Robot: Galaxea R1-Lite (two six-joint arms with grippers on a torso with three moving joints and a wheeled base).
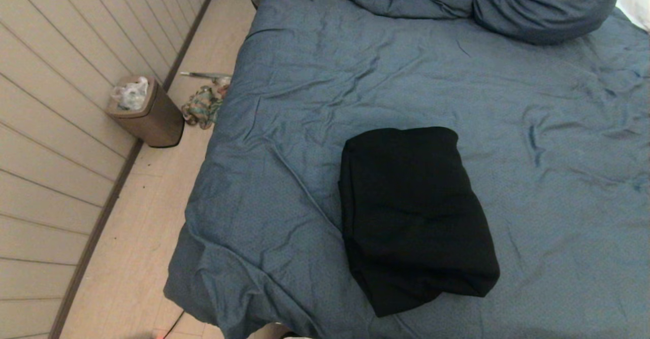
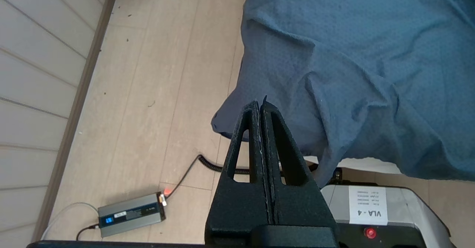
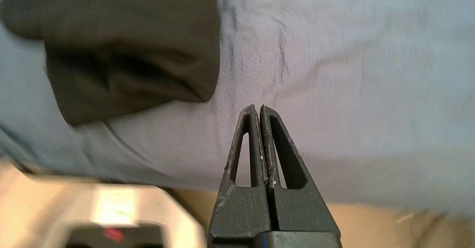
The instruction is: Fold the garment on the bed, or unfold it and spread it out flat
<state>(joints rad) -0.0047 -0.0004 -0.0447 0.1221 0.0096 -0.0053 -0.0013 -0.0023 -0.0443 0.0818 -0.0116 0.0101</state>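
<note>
I see the black hoodie (image 1: 414,217) folded near the bed's (image 1: 304,100) front edge; thick, soft and floppy, I'd pinch its near corner. Left jaws (image 2: 261,105) and right jaws (image 3: 258,108) pressed together, empty

Left gripper (image 2: 261,105): fingers pressed together, holding nothing, poised beside the near corner of the bed (image 2: 356,73), over floor. Right gripper (image 3: 258,108): fingers pressed together, empty, off the bed's near edge. Neither arm appears in the head view.
</note>
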